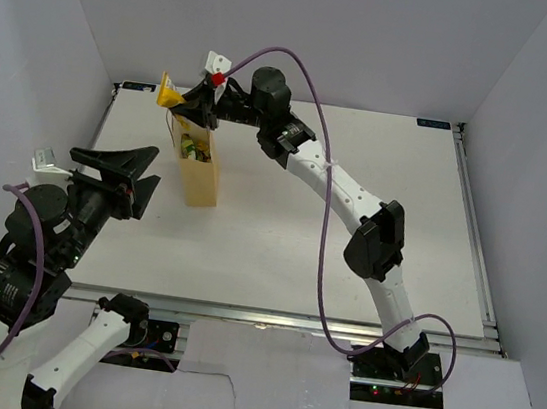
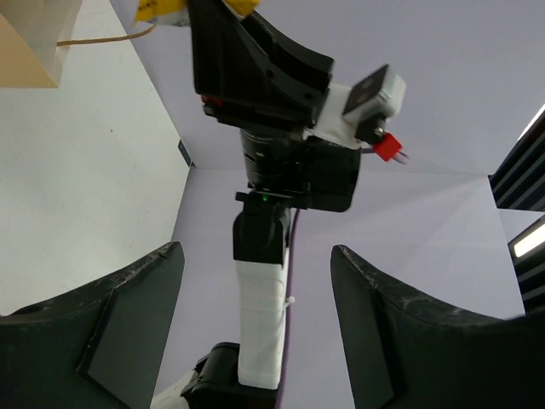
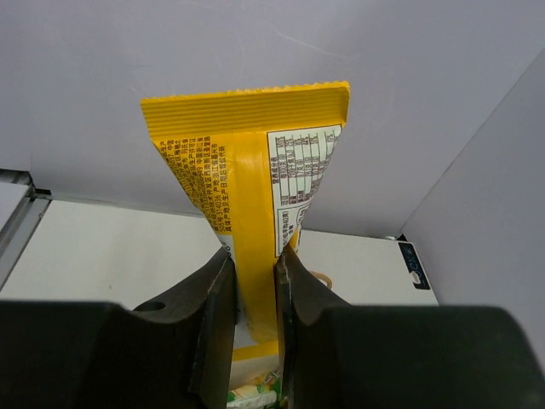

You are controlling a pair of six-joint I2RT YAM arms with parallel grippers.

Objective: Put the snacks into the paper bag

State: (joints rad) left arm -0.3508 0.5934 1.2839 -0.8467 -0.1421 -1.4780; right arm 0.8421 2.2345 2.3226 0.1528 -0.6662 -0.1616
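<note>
The tan paper bag [image 1: 199, 177] stands on the table left of centre. The green-and-yellow pouch [image 1: 192, 147] shows inside its open top; a sliver of it also shows low in the right wrist view [image 3: 255, 394]. My right gripper [image 1: 192, 105] is above the bag's far end, shut on the narrow yellow candy packet [image 1: 169, 91]. In the right wrist view the packet [image 3: 247, 196] stands upright between the fingers [image 3: 213, 298]. My left gripper [image 1: 141, 177] is open and empty, raised to the left of the bag; its view [image 2: 255, 290] looks at the right arm.
White enclosure walls stand at the left, back and right of the table [image 1: 353, 215]. A purple cable [image 1: 325, 232] loops over the right arm. A bag handle [image 2: 102, 37] and bag corner show at the top left of the left wrist view.
</note>
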